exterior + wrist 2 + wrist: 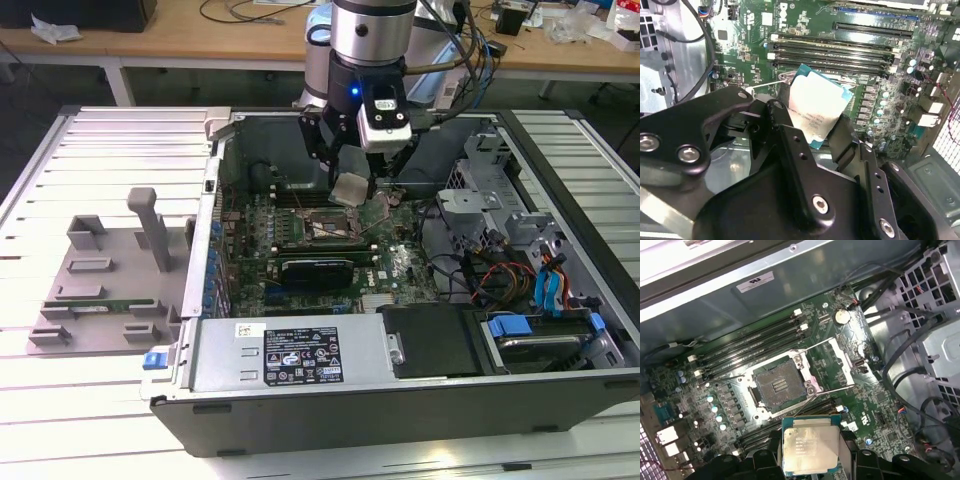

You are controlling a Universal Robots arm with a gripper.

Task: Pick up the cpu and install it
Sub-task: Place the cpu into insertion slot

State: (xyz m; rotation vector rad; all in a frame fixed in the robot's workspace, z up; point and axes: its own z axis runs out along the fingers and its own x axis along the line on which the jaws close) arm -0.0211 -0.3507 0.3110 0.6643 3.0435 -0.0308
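Tool: the tool (353,183) hangs from the arm over the open computer case (400,412). Its two black fingers (777,118) are clamped on the cpu, one on each of two opposite edges.
Cpu: the cpu (352,192) is a flat square with a shiny silver top and a thin blue-green rim. It is held in the air between the fingers, above the green board (400,265) and near the socket, not seated in it. In the second wrist view it sits tilted in the grip.
Socket: in the first wrist view the socket (779,385) lies open just beside the held cpu, its dark contact field exposed and its metal frame folded back.
Slots: long black memory slots (747,345) run along one side of the socket, and more lie on the other side, next to the cpu.
Battery: a round silver coin cell (841,316) sits on the board, well apart from the cpu.
Card: a long black card (318,268) lies on the board between the socket and the grey power box (290,355).
Case: it lies on its side on the pale slatted desk (110,140), with drive cages and coloured cables (545,285) on the exterior view's right.
Holder: a grey holder (95,262) rests on the desk on the exterior view's left of the case. A thin green memory stick (100,303) lies in it.
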